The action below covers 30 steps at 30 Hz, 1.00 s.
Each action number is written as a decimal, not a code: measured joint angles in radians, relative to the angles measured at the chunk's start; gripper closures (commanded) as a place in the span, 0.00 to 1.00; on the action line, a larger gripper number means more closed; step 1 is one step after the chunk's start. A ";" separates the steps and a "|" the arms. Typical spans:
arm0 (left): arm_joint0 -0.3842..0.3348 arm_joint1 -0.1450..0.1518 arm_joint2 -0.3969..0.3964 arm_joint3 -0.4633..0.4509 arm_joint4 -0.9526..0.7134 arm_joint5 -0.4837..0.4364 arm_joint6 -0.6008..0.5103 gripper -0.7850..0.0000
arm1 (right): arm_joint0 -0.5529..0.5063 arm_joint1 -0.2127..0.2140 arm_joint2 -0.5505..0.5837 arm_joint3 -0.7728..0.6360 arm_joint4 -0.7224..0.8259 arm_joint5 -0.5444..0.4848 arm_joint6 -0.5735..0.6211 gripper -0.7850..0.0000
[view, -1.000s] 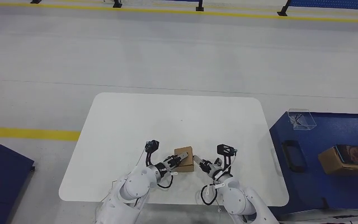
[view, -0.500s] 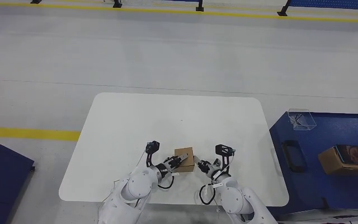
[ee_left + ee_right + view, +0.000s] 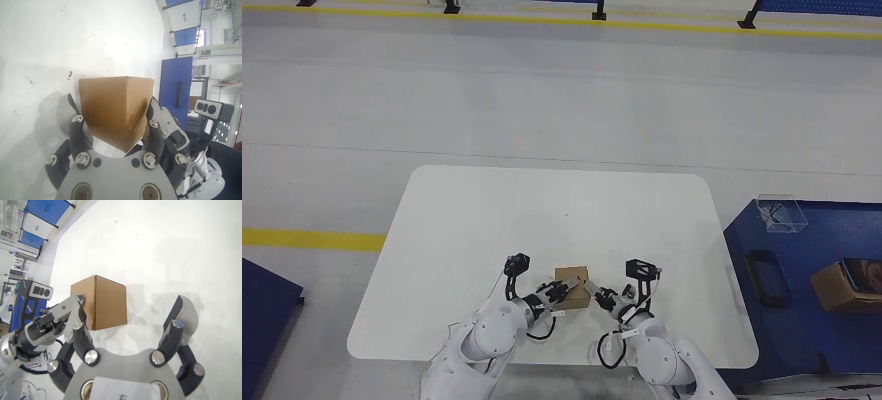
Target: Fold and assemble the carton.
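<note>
Silver metal and black rubber, the left pincer [image 3: 108, 99] stands spread wide around one corner of the brown cardboard box [image 3: 113, 106], a fingertip [image 3: 80, 297] against its side. The right pincer [image 3: 131, 307] gapes wide on the box's other side, gripping nothing, one finger [image 3: 81, 316] close by it. The box stands on the white worktop [image 3: 542, 210], between both.

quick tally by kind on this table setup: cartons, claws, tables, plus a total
carton: 1
claws: 2 (left claw, right claw)
table: 1
total: 4
</note>
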 measured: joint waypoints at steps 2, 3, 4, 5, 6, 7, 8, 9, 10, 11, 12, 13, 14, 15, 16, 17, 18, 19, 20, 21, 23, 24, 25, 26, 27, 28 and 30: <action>0.010 0.003 -0.009 -0.015 -0.006 -0.008 0.005 0.00 | 0.016 -0.003 -0.009 0.013 -0.002 0.028 0.016 0.00; 0.019 0.004 -0.016 -0.025 -0.013 -0.016 0.009 0.00 | 0.025 -0.004 -0.013 0.020 -0.004 0.041 0.028 0.00; 0.026 0.006 -0.022 -0.034 -0.020 -0.024 0.015 0.00 | 0.031 -0.005 -0.015 0.024 -0.008 0.049 0.036 0.00; 0.033 0.007 -0.027 -0.041 -0.026 -0.034 0.021 0.00 | 0.034 -0.005 -0.017 0.025 -0.011 0.052 0.040 0.00; 0.042 0.008 -0.034 -0.052 -0.033 -0.050 0.032 0.00 | 0.034 -0.006 -0.018 0.021 -0.014 0.051 0.040 0.00; 0.050 0.009 -0.038 -0.061 -0.040 -0.067 0.047 0.00 | 0.030 -0.006 -0.017 0.015 -0.013 0.044 0.035 0.00; 0.059 0.009 -0.043 -0.070 -0.046 -0.086 0.072 0.00 | 0.023 -0.005 -0.015 0.007 -0.009 0.034 0.033 0.00; 0.074 0.008 -0.049 -0.080 -0.059 -0.114 0.119 0.00 | 0.013 -0.004 -0.012 -0.004 -0.002 0.018 0.037 0.00; 0.087 0.006 -0.052 -0.085 -0.079 -0.134 0.157 0.00 | 0.010 -0.004 -0.010 -0.008 0.001 0.011 0.041 0.00; 0.096 0.004 -0.053 -0.087 -0.106 -0.147 0.186 0.00 | 0.009 -0.003 -0.009 -0.009 0.002 0.009 0.043 0.00; 0.100 0.002 -0.053 -0.087 -0.136 -0.153 0.200 0.00 | 0.009 -0.003 -0.009 -0.009 0.002 0.010 0.043 0.00; 0.100 0.002 -0.053 -0.087 -0.142 -0.153 0.198 0.00 | 0.009 -0.003 -0.009 -0.008 0.002 0.011 0.043 0.00; 0.100 0.002 -0.053 -0.087 -0.142 -0.152 0.194 0.00 | 0.009 -0.003 -0.010 -0.008 0.001 0.011 0.043 0.00; 0.099 0.002 -0.053 -0.086 -0.139 -0.151 0.191 0.00 | 0.010 -0.003 -0.010 -0.008 0.001 0.011 0.043 0.00; 0.099 0.002 -0.053 -0.086 -0.137 -0.150 0.191 0.00 | 0.010 -0.003 -0.010 -0.008 0.001 0.011 0.043 0.00; 0.099 0.003 -0.053 -0.086 -0.137 -0.150 0.191 0.00 | 0.010 -0.003 -0.010 -0.008 0.001 0.011 0.043 0.00; 0.099 0.003 -0.053 -0.086 -0.137 -0.150 0.191 0.00 | 0.010 -0.003 -0.010 -0.008 0.001 0.011 0.043 0.00; 0.099 0.003 -0.055 -0.087 -0.138 -0.151 0.192 0.00 | 0.009 -0.003 -0.010 -0.008 0.001 0.011 0.043 0.00; 0.103 0.003 -0.064 -0.091 -0.142 -0.157 0.203 0.00 | 0.008 -0.004 -0.007 -0.009 0.005 0.008 0.039 0.00; 0.108 0.006 -0.082 -0.101 -0.138 -0.178 0.241 0.00 | 0.001 -0.004 0.005 -0.015 0.027 -0.004 0.022 0.00; 0.119 0.015 -0.092 -0.123 -0.077 -0.242 0.313 0.00 | -0.020 -0.003 0.042 -0.032 0.090 -0.034 -0.012 0.00; 0.127 0.021 -0.093 -0.134 0.004 -0.288 0.349 0.00 | -0.039 -0.002 0.076 -0.046 0.139 -0.057 -0.030 0.00; 0.130 0.026 -0.093 -0.141 0.077 -0.326 0.364 0.00 | -0.055 0.000 0.103 -0.058 0.174 -0.076 -0.040 0.00; 0.132 0.031 -0.094 -0.145 0.149 -0.364 0.369 0.00 | -0.071 0.002 0.130 -0.069 0.207 -0.095 -0.045 0.00; 0.132 0.038 -0.094 -0.153 0.241 -0.426 0.370 0.00 | -0.090 0.005 0.164 -0.081 0.248 -0.118 -0.046 0.00; 0.132 0.044 -0.096 -0.157 0.308 -0.484 0.372 0.00 | -0.102 0.007 0.188 -0.087 0.276 -0.129 -0.043 0.00; 0.128 0.057 -0.111 -0.137 0.442 -0.600 0.373 0.00 | -0.114 0.009 0.221 -0.088 0.312 -0.135 -0.030 0.00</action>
